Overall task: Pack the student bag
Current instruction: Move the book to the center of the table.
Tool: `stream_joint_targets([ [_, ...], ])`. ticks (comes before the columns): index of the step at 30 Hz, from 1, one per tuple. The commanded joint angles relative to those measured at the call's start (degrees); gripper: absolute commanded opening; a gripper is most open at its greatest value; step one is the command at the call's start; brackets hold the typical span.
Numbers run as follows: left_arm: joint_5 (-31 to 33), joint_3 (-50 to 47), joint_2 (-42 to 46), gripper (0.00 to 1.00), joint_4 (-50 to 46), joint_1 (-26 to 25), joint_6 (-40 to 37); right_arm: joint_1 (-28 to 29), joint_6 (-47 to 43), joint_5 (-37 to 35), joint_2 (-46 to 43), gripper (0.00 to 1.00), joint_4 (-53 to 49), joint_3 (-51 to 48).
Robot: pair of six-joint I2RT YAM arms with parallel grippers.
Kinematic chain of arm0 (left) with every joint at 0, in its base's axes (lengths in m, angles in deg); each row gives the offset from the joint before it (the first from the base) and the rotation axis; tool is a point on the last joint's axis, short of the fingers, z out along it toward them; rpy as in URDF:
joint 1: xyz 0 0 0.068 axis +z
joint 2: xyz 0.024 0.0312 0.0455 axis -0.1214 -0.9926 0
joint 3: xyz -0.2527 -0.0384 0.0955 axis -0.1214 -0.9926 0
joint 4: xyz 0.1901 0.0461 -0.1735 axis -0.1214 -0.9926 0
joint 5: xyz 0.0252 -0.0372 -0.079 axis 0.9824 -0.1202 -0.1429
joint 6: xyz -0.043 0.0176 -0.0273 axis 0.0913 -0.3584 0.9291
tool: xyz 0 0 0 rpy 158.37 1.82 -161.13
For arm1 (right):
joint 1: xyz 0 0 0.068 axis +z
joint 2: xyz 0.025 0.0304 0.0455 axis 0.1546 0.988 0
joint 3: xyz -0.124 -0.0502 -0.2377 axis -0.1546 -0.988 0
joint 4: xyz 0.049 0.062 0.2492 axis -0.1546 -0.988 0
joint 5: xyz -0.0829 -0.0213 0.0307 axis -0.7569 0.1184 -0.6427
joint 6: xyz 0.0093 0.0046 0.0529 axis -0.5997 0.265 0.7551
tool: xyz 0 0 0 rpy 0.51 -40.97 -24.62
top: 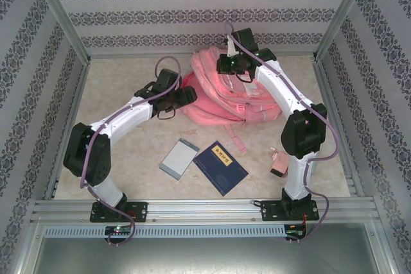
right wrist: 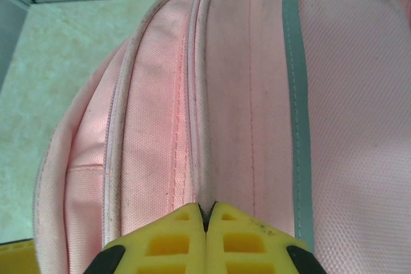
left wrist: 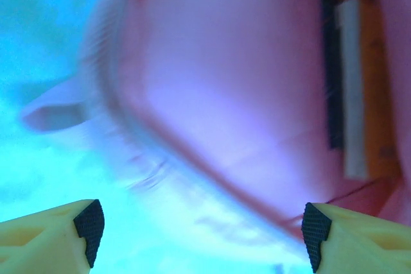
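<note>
The right gripper (right wrist: pixel 207 213) has its yellow fingers (right wrist: pixel 168 240) pressed together at a piped seam of the student bag (right wrist: pixel 244 94). The bag stretches ahead of it: pale pink woven cloth, rows of stitching, a grey stripe just right of the fingers. The left gripper (left wrist: pixel 202 229) is spread wide, with the bag's pink side blurred just beyond it.

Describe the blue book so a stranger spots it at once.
Start at the pink backpack far back on the table. On its near side lie two flat items; the book is the right one. It is dark blue with a small label, unlike the pale grey pad beside it.
</note>
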Motion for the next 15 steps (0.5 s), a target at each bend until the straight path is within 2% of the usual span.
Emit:
stream_joint_targets([
  [1,-2.66,-2.98,4.19,0.75,-4.91,-0.57,-8.58,-1.18,-0.05,-2.65,-0.24,0.08,1.31,-2.55],
  [5,-3.52,-5.49,5.98,0.61,-7.27,-4.31,-13.37,-1.18,0.74,-1.95,-1.69,0.0,3.43,-5.71],
  [8,-5.1,-6.61,5.57,0.51,-6.23,-8.29,-14.53,-1.18,0.86,-1.79,-2.05,0.0,3.9,-6.56],
  [9,-5.49,-6.41,4.81,0.43,-5.96,-9.97,-15.1,-1.17,0.82,-1.82,-2.14,0.0,3.99,-6.78],
  [11,-5.74,-5.1,2.67,0.37,-6.28,-13.44,-16.65,-1.18,0.96,-1.83,-2.25,0.0,4.12,-7.06],
  [13,-5.32,-3.25,-0.15,0.25,-7.06,-16.83,-18.12,-1.15,1.11,-1.64,-2.25,0.0,4.19,-7.1],
  [15,-4.75,-1.94,-3.02,0.19,-7.58,-19.62,-18.6,-1.13,1.14,-1.4,-2.35,0.0,4.25,-7.01],
])
